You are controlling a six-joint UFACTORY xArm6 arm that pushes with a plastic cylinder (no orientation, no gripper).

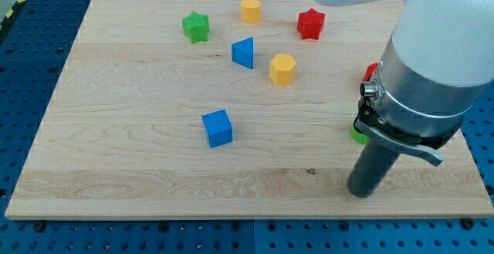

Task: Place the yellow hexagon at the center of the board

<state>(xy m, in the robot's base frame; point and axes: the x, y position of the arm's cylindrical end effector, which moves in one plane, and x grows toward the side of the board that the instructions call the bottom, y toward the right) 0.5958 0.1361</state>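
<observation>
The board (116, 154) is light wood on a blue perforated table (23, 61). Going from the view's left: a green star (196, 27) sits near the top edge, well apart from the blue cube (218, 128), which is on its own lower down, a bit left of the middle. Next over there's a blue triangle (243, 52), and above it a yellow block (250, 9) close to the top edge, kind of heart-shaped but hard to be sure. The yellow hexagon (282, 69) is just right of the triangle, near but not touching, so it's in the upper half, a little right of center. A red star (310, 24) sits up and to the right of it.

Further right the arm (432, 53) covers a lot. A bit of a red block (371, 72) and a bit of a green block (357, 135) peek out from its left edge; shapes can't be told. There's no claw on this thing, just a dark rod, so nothing is held. The tip (361, 194) is down near the bottom right of the board, well apart from the hexagon, with the green bit nearest.
</observation>
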